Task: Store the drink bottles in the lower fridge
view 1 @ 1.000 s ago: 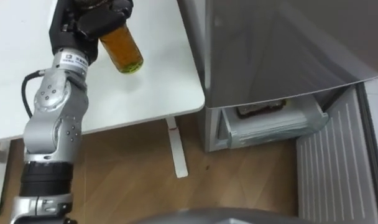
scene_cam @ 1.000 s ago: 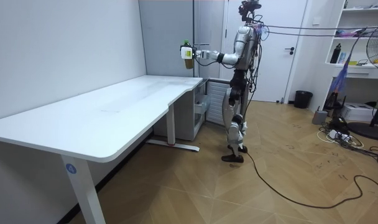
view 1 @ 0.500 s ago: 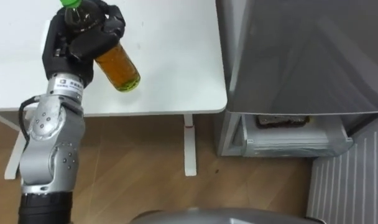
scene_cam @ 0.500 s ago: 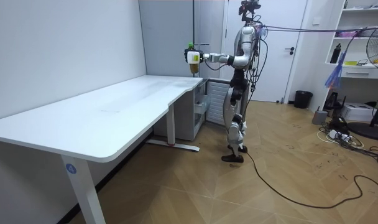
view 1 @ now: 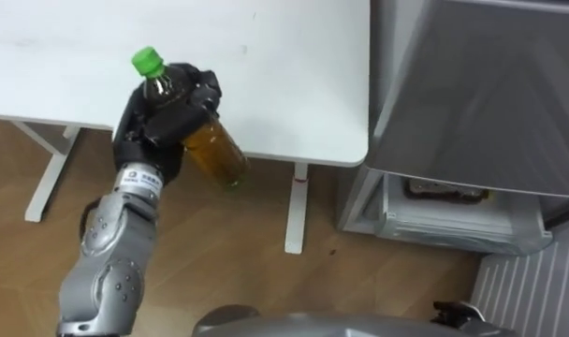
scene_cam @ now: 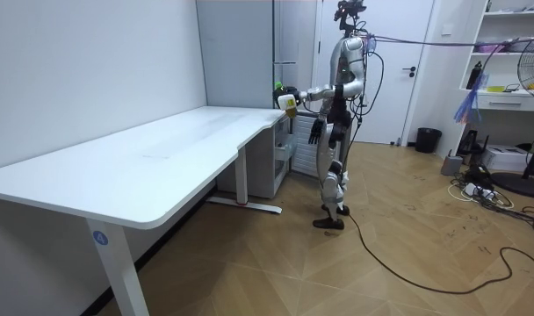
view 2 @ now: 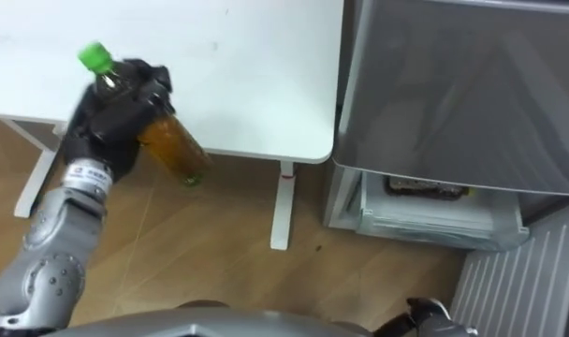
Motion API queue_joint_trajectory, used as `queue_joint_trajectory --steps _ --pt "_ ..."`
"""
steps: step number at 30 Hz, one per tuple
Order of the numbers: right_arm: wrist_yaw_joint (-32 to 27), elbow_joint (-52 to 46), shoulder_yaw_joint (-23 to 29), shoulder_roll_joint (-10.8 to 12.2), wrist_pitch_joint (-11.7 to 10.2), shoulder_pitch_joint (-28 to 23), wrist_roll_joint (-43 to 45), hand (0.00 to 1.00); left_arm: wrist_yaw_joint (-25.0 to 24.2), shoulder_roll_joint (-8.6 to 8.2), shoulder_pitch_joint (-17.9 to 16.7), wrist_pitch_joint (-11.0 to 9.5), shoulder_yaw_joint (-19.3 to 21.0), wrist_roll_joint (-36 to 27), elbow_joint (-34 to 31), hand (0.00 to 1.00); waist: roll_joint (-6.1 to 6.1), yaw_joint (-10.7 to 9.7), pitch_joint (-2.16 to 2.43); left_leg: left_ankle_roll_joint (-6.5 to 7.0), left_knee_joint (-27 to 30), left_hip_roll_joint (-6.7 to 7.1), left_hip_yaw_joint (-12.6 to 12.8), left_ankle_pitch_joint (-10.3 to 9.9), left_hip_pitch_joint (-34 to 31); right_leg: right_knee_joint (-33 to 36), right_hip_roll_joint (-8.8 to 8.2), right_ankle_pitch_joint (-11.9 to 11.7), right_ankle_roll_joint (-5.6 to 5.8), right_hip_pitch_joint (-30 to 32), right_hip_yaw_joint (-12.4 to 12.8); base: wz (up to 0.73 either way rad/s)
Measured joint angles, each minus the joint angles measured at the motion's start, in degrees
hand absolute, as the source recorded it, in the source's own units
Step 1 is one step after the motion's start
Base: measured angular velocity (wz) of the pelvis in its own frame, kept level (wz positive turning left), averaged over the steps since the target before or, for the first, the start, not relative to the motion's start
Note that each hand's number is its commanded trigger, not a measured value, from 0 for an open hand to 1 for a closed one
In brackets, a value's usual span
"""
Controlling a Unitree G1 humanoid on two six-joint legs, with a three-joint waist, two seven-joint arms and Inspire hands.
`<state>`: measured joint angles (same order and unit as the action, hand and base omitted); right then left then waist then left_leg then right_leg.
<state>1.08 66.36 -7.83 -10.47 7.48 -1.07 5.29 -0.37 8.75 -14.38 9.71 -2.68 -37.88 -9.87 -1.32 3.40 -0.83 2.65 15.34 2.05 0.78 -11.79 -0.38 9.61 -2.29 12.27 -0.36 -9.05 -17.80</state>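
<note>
Gripping a tilted green-capped bottle [view 1: 215, 154], the left hand [view 1: 153, 133] curls its fingers [view 1: 198, 101] round it above the desk [view 1: 284, 75] edge, near the fridge [view 1: 481, 84]; the right hand [scene_cam: 314, 132] hangs low.

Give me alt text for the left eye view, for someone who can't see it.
The left robot hand grips a tilted, green-capped bottle of amber drink over the edge of the white table. At right stands a grey fridge, a clear drawer showing in its lower part.
</note>
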Motion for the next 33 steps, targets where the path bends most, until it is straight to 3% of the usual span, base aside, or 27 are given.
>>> queue_joint_trajectory --steps 7,15,19,33 --pt "1.9 -10.6 -2.2 1.0 -1.0 1.1 1.4 0.00 -2.8 0.28 0.0 0.0 -4.3 0.0 4.5 1.00 -0.07 -0.1 0.09 0.06 0.5 0.25 -0.2 0.0 -0.1 0.2 -0.18 0.0 0.00 0.0 -0.1 0.01" --pt "3.6 -21.1 -6.4 1.8 -1.2 -0.3 4.3 0.00 -3.9 0.49 0.0 0.0 -5.6 0.2 8.7 1.00 1.35 -0.1 0.70 0.13 0.4 0.29 0.0 0.0 0.1 0.2 -0.27 0.0 0.00 0.0 0.1 0.00" --pt "5.9 -28.1 -8.1 1.8 -1.9 -0.8 4.2 0.00 -4.3 1.26 -0.1 0.0 -7.2 1.4 9.1 1.00 1.43 -0.5 0.60 0.15 0.2 0.33 0.0 0.0 -0.1 0.2 -0.34 0.0 0.00 -0.1 -0.3 0.03" --pt "19.2 -38.2 -9.2 1.7 -2.0 -3.4 1.4 0.00 -6.7 1.02 -0.1 -0.6 -7.6 10.6 10.7 1.00 1.47 -0.1 0.08 0.35 0.0 0.52 0.1 0.0 -0.2 0.2 -0.56 0.0 0.10 0.1 -0.1 0.01"
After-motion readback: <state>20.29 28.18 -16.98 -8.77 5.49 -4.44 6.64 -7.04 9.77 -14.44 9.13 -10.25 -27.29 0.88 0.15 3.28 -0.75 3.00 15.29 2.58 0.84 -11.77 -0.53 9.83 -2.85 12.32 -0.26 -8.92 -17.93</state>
